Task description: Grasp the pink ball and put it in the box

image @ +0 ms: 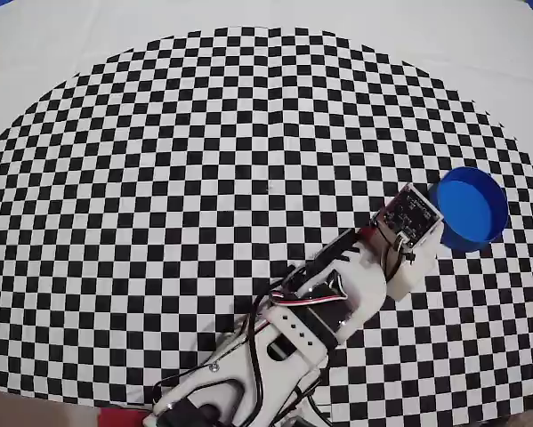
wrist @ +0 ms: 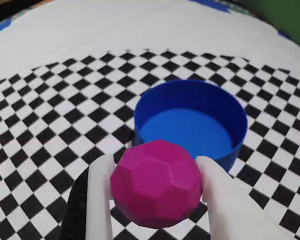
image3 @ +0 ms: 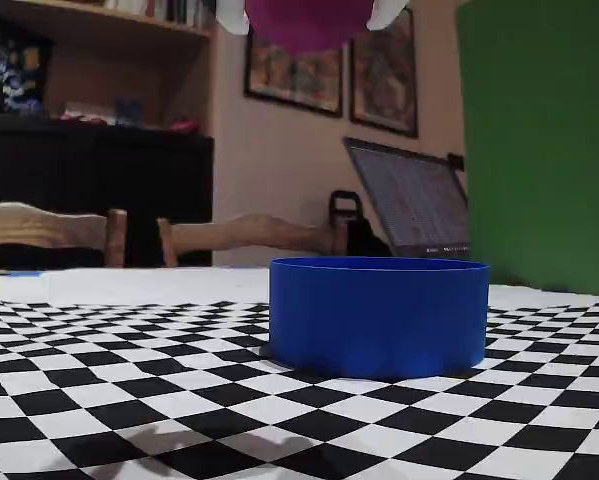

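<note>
The pink ball (wrist: 157, 185) is a faceted magenta sphere held between my two white fingers (wrist: 100, 200). My gripper (wrist: 155, 167) is shut on it, raised above the checkered mat just short of the box. The box (wrist: 190, 125) is a round, shallow blue container, empty inside. In the fixed view the ball (image3: 304, 22) hangs at the top edge, high above the box (image3: 379, 315). In the overhead view the arm's wrist (image: 408, 227) covers the ball and sits at the left edge of the box (image: 471, 206).
The black-and-white checkered mat (image: 204, 178) lies on a white tablecloth (image: 88, 27). The arm's base (image: 239, 374) is at the bottom of the overhead view. Chairs (image3: 239, 238), a laptop (image3: 409, 205) and a green panel (image3: 539, 140) stand behind the table.
</note>
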Tool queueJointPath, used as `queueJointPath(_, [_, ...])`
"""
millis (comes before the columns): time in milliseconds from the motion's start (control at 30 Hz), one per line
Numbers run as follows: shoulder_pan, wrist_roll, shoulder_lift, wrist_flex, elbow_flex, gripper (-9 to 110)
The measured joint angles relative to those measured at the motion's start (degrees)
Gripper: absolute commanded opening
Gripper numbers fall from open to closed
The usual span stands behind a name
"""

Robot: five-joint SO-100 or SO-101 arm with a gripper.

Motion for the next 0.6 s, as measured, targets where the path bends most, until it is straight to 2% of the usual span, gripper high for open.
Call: queueJointPath(600, [1.5, 0.0, -16.4, -4.0, -8.2, 0])
